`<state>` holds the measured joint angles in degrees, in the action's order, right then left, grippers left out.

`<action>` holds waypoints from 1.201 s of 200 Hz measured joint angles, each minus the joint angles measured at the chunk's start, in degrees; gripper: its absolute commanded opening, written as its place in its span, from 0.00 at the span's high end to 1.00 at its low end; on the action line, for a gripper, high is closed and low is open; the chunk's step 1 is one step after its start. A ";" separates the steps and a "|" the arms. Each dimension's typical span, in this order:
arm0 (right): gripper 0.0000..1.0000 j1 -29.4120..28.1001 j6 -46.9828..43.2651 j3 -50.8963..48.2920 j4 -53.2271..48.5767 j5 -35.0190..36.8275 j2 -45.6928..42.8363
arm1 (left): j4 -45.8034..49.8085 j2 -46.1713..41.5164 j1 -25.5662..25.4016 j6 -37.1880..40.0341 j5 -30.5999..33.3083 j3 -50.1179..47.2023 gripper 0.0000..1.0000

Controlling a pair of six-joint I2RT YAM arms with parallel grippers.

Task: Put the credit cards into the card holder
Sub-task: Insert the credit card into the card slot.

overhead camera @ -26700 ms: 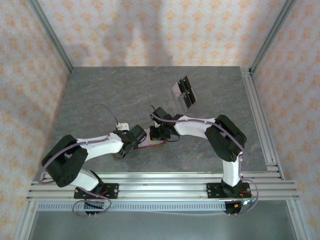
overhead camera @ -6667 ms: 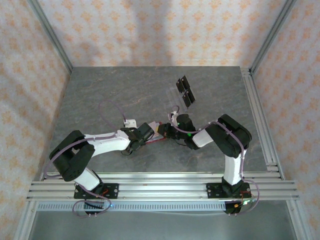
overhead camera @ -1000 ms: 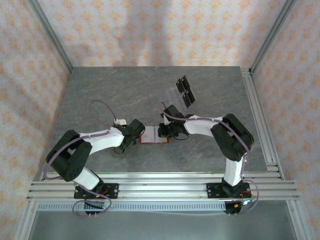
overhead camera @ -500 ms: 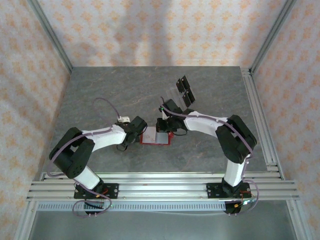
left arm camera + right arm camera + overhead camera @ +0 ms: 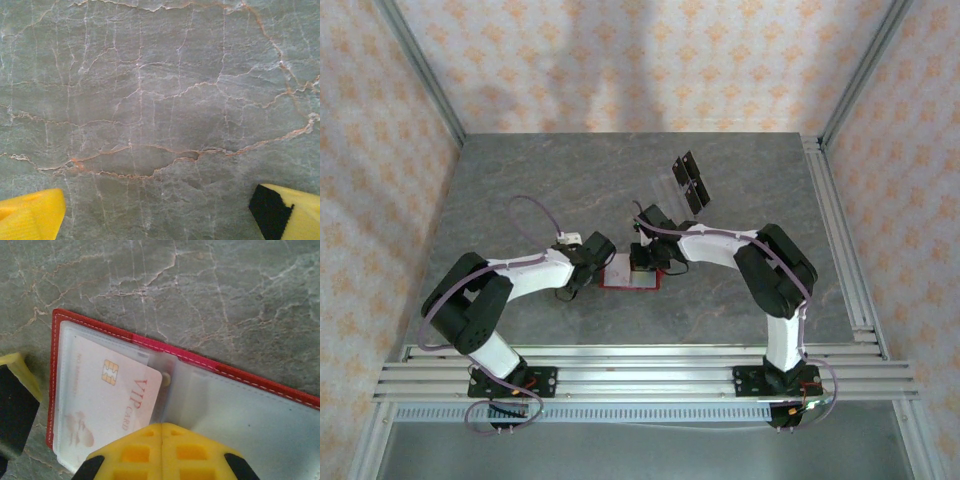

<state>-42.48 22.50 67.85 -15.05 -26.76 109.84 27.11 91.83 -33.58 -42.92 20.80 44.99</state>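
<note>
The card holder (image 5: 240,374) lies open on the marble table, red-rimmed with clear sleeves inside. In its left sleeve sits a pale pinkish credit card (image 5: 107,395) with a chip and "VIP CARD" printed on it; its right corner sticks out toward the fold. My right gripper (image 5: 162,429) is shut, fingertips together with nothing between them, low over the holder by the card's near edge. From above, the holder (image 5: 620,281) sits between my right gripper (image 5: 645,262) and my left gripper (image 5: 597,256). My left gripper (image 5: 160,215) is open over bare marble.
Several more small cards (image 5: 688,181), dark and one pale, lie in a cluster at the back of the table, right of centre. A yellow finger (image 5: 15,390) of the left gripper shows just off the holder's left edge. Aluminium rails (image 5: 840,240) border the right side.
The right gripper has shifted slightly over the open holder. The left gripper is still close to the holder's left edge. The holder has stayed put.
</note>
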 measured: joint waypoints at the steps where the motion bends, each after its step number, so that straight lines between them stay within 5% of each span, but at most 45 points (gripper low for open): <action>1: 0.96 0.00 -0.02 0.02 0.00 0.02 0.00 | -0.02 0.04 0.00 0.00 0.00 0.00 0.00; 149: 0.96 -1.79 1.05 6.43 -0.83 -0.22 4.92 | -0.66 0.96 -0.02 1.05 -0.02 0.35 0.00; 240: 0.65 -0.50 0.96 3.87 -2.12 0.09 -2.95 | 0.46 -1.05 0.28 0.98 -0.81 0.20 0.00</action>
<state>-42.98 23.46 71.72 -17.17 -26.68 106.89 27.57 90.78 -33.30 -41.93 19.99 45.19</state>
